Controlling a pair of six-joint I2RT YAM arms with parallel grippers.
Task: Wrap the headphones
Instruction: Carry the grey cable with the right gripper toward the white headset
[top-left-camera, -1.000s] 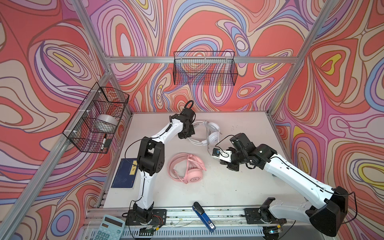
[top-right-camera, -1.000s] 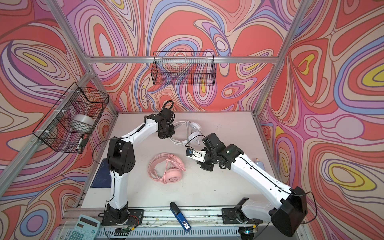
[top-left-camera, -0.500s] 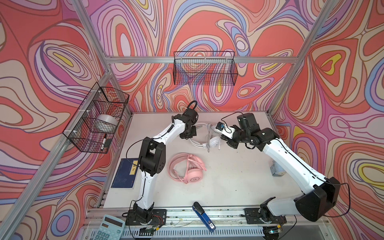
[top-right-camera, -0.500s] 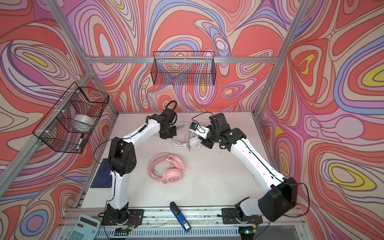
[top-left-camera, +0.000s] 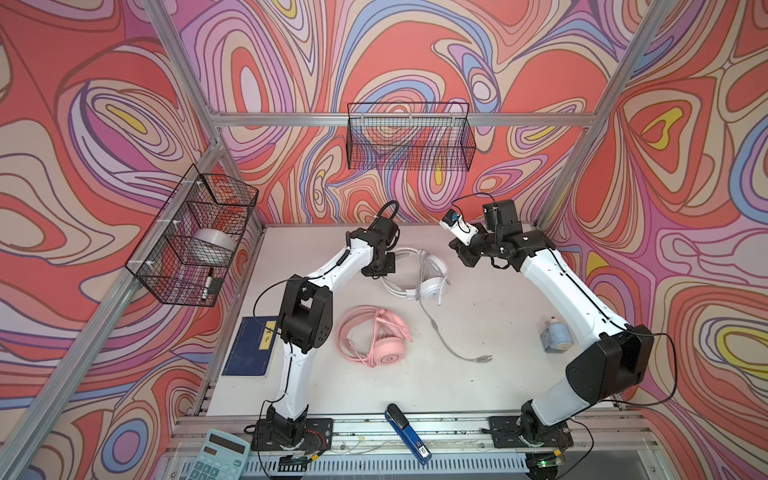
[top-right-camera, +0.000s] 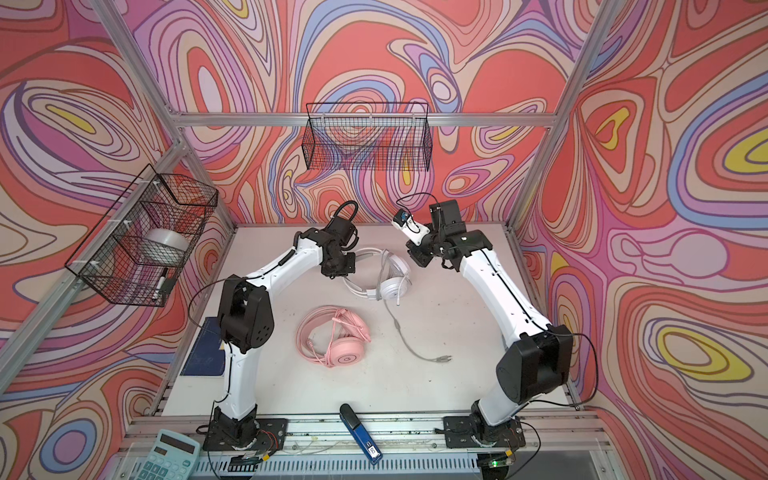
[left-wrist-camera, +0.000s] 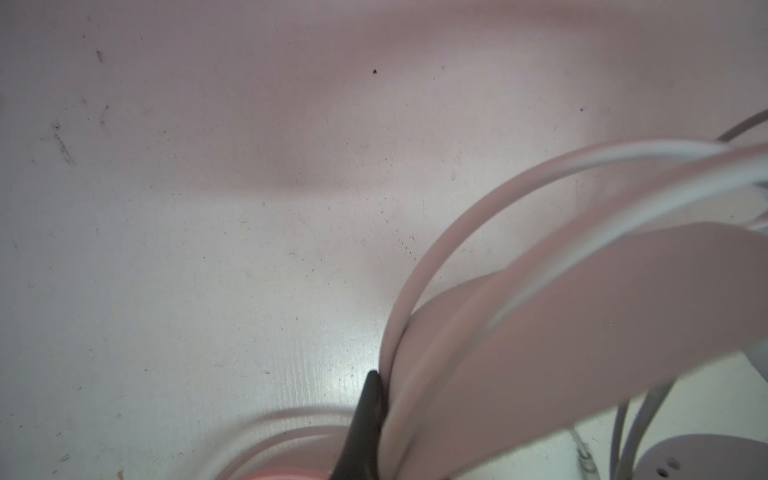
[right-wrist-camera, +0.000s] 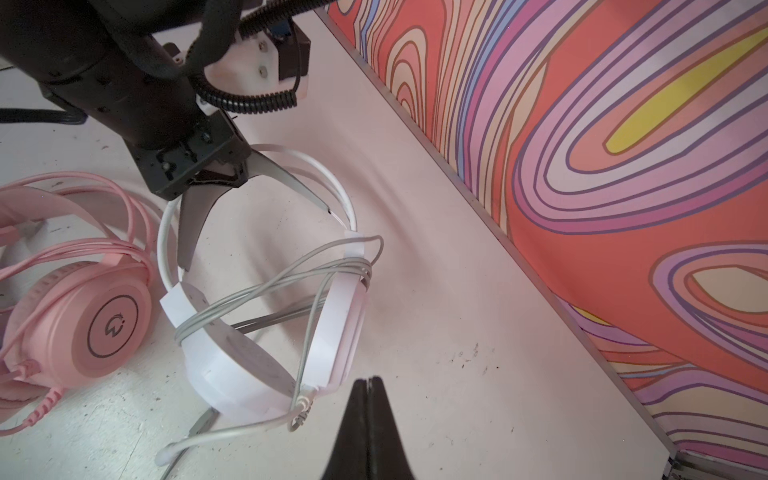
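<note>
Left claw (top-left-camera: 380, 268) gripping white headset (top-left-camera: 432, 286), right claw (right-wrist-camera: 369, 380) closed, hovering nearby

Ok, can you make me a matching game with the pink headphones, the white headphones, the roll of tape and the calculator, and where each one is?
Things:
1 pink headphones
2 white headphones
3 roll of tape
4 calculator

Places:
A in the wire basket on the left wall
B front edge, by the left arm's base
C middle of the table, cable gathered around it
D far side of the table, grey cable trailing loose

Pairs: 1-C, 2-D, 3-A, 4-B
</note>
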